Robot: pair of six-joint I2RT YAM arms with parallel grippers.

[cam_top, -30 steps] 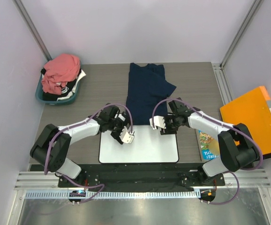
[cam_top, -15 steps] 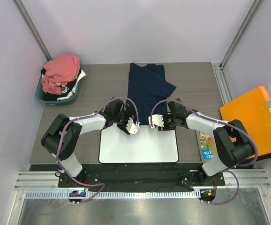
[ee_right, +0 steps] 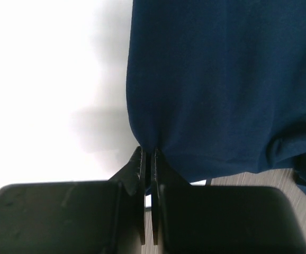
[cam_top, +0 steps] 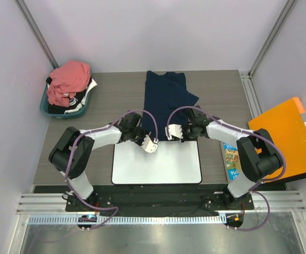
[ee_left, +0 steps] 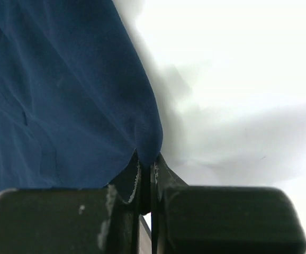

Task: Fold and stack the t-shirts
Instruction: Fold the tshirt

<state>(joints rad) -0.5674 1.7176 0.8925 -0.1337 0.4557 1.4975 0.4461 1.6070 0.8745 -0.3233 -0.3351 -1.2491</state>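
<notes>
The dark navy t-shirt [cam_top: 166, 100] lies flat on the table, reaching from the back centre to the far edge of the white mat [cam_top: 157, 165]. My left gripper [cam_top: 145, 138] is at the shirt's near left corner. In the left wrist view it [ee_left: 146, 159] is shut on a pinch of navy cloth [ee_left: 63, 95]. At the near right corner my right gripper [cam_top: 180, 136] is likewise shut on the navy hem [ee_right: 149, 153]. The salmon-pink t-shirt [cam_top: 68, 79] lies bunched on top of a teal basket [cam_top: 46, 109] at the back left.
An orange panel [cam_top: 285, 132] lies off the table's right side. A colourful booklet [cam_top: 231, 162] lies right of the mat. Dark and white clothes sit under the pink shirt in the basket. Enclosure walls stand round the table.
Both grippers moved away from over the mat to the navy shirt's near hem. Both jaws went from open to shut on the cloth.
</notes>
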